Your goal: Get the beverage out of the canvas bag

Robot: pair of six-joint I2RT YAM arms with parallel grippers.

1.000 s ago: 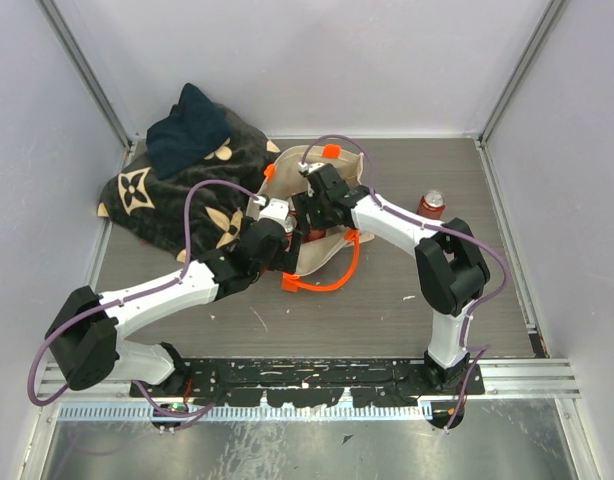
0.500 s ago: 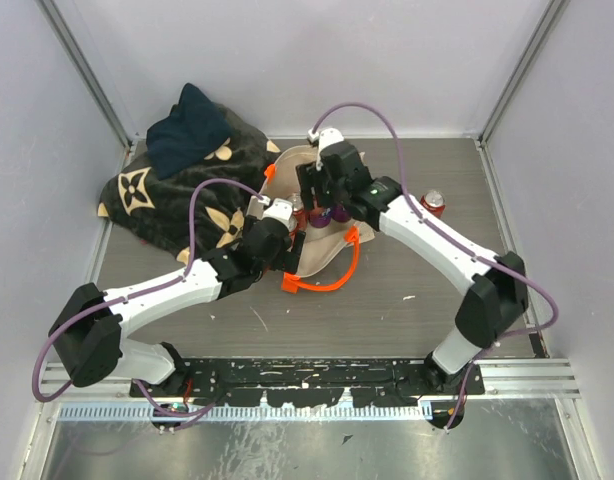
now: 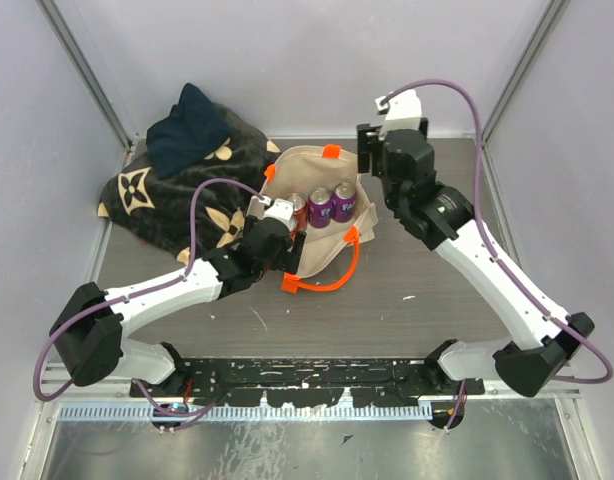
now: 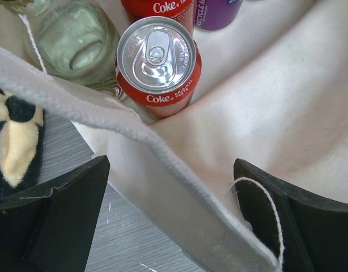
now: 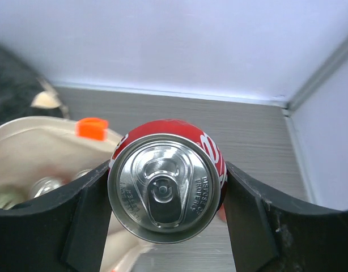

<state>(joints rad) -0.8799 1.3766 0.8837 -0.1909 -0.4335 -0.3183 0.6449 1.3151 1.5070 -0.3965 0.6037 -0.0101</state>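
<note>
Red cola can [image 5: 165, 187] clamped in the right pincer [image 5: 167, 221], held aloft just beyond the canvas bag's [image 3: 322, 255] far right corner.
The right arm stretches long from its near-right base, wrist high. The left arm lies low, and the left pincer [image 4: 168, 187] gapes astride the bag's near-left rim, with more cans [image 3: 332, 205] inside.
</note>
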